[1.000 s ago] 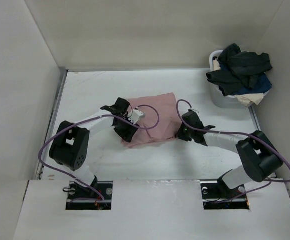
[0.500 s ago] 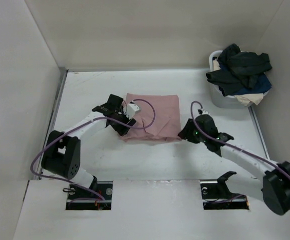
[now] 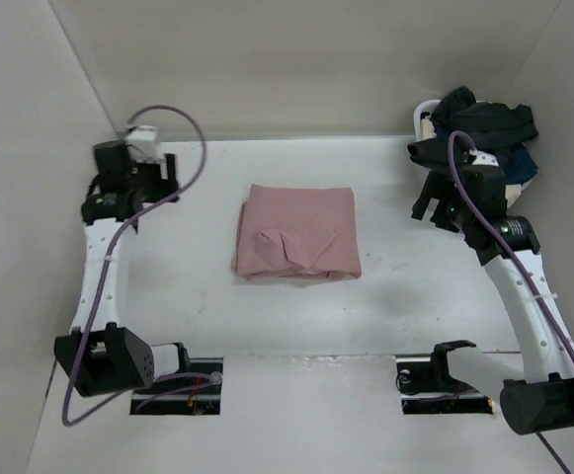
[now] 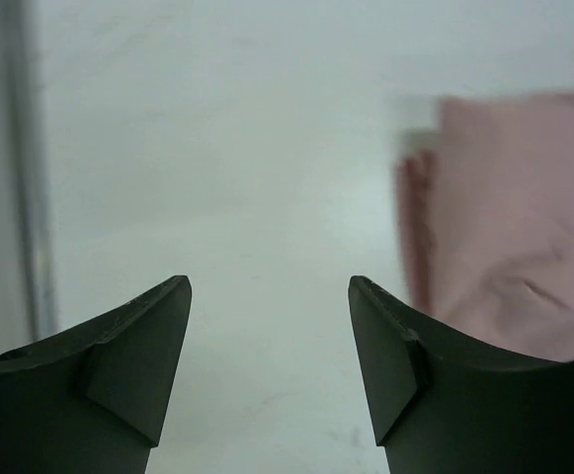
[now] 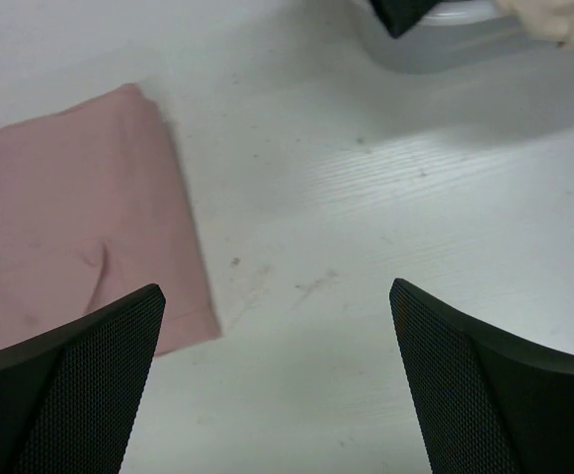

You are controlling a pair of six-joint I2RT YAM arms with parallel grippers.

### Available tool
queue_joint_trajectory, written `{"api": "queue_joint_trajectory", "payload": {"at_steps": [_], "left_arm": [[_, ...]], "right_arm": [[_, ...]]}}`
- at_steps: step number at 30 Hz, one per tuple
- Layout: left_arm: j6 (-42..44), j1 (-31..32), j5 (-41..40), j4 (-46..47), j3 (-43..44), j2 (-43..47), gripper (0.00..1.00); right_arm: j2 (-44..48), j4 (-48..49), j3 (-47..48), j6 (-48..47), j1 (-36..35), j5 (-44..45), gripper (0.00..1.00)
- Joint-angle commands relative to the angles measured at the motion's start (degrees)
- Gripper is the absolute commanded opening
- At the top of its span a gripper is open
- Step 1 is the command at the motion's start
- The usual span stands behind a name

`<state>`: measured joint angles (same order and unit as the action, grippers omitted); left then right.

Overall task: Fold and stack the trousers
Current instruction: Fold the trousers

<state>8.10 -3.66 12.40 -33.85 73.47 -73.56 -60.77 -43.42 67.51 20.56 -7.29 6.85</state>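
The dusty-pink trousers (image 3: pixel 296 234) lie folded into a flat, roughly square bundle in the middle of the table, with nothing touching them. My left gripper (image 3: pixel 158 183) hovers at the far left, well clear of them. In the left wrist view it (image 4: pixel 269 286) stands open over bare table, the trousers (image 4: pixel 524 227) off to its right. My right gripper (image 3: pixel 437 209) is raised at the far right, close to the bin. In the right wrist view it (image 5: pixel 275 288) gapes wide and empty, the trousers (image 5: pixel 79 207) at its left.
A white bin (image 3: pixel 425 107) in the far right corner is heaped with black and navy garments (image 3: pixel 484 128) and a cream cloth (image 3: pixel 499 197). The bin (image 5: pixel 435 35) also shows at the top of the right wrist view. Walls enclose the table; a metal rail (image 4: pixel 25 197) runs along its left edge.
Both arms have drawn back from the trousers, the left to the far left, the right toward the bin. The right gripper has opened wide. The trousers now lie flat and free.
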Motion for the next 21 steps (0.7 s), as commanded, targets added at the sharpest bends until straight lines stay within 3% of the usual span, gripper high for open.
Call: {"api": "queue_joint_trajectory", "payload": {"at_steps": [1, 5, 9, 21], "left_arm": [[-8.27, -11.29, -4.23, 3.51, 0.54, 4.29, 0.65], [-9.06, -22.47, -4.41, 4.14, -3.41, 7.02, 0.65], [-10.38, -28.37, -4.41, 4.58, -7.11, 9.66, 0.65], [-9.68, -26.97, -3.61, 3.96, -9.31, 12.12, 0.65]], "right_arm": [[2.23, -4.4, 2.11, -1.57, 2.05, 8.26, 1.0], [3.38, -3.52, 0.88, -1.4, 4.34, 8.97, 1.0], [3.47, -2.55, -0.7, 1.06, 6.8, 9.32, 1.0], [4.7, -0.88, -1.41, 0.63, 7.95, 7.83, 1.0]]}}
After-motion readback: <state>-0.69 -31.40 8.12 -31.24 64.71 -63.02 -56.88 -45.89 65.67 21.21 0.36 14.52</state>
